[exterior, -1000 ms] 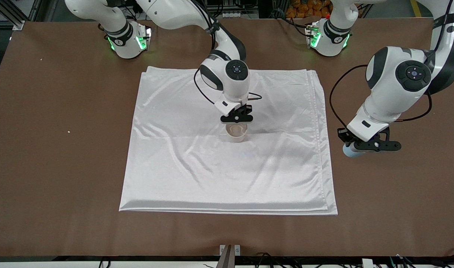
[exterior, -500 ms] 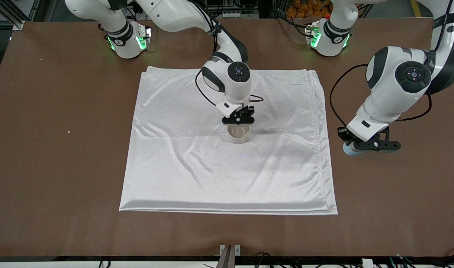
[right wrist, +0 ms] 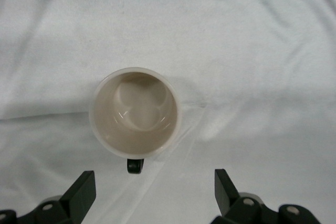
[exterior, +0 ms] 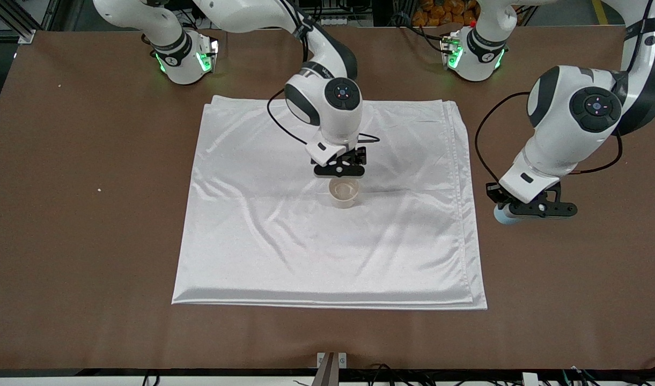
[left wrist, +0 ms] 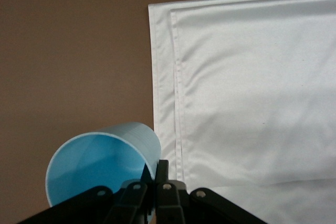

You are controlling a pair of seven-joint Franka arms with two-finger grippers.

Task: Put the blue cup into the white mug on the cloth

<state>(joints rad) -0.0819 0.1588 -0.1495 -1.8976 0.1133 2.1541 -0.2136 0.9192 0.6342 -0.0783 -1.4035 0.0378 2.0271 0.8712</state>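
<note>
Brown table (exterior: 80, 214) fills the front view, dark clutter and cables along its edges, a few pale specks toward the right arm's end. No readable writing or labels anywhere. The cloth (exterior: 284, 252), big white shiny square, folded, wrinkled, lies mid-table. Right gripper (exterior: 339, 170) hangs over the cloth's middle, just above the white mug (exterior: 344, 193), fingers (right wrist: 84, 190) spread wide, holding nothing. Mug stands upright on the cloth, empty. The right wrist view shows its glossy cream inside and small black handle (right wrist: 135, 166). Left gripper (exterior: 542, 209) is over bare table just off the cloth's edge at the left arm's end, clamped on the blue cup (exterior: 503, 214). Left wrist view shows the cup tilted, its bright blue inside, and the cloth's layered hem (left wrist: 176, 77).
</note>
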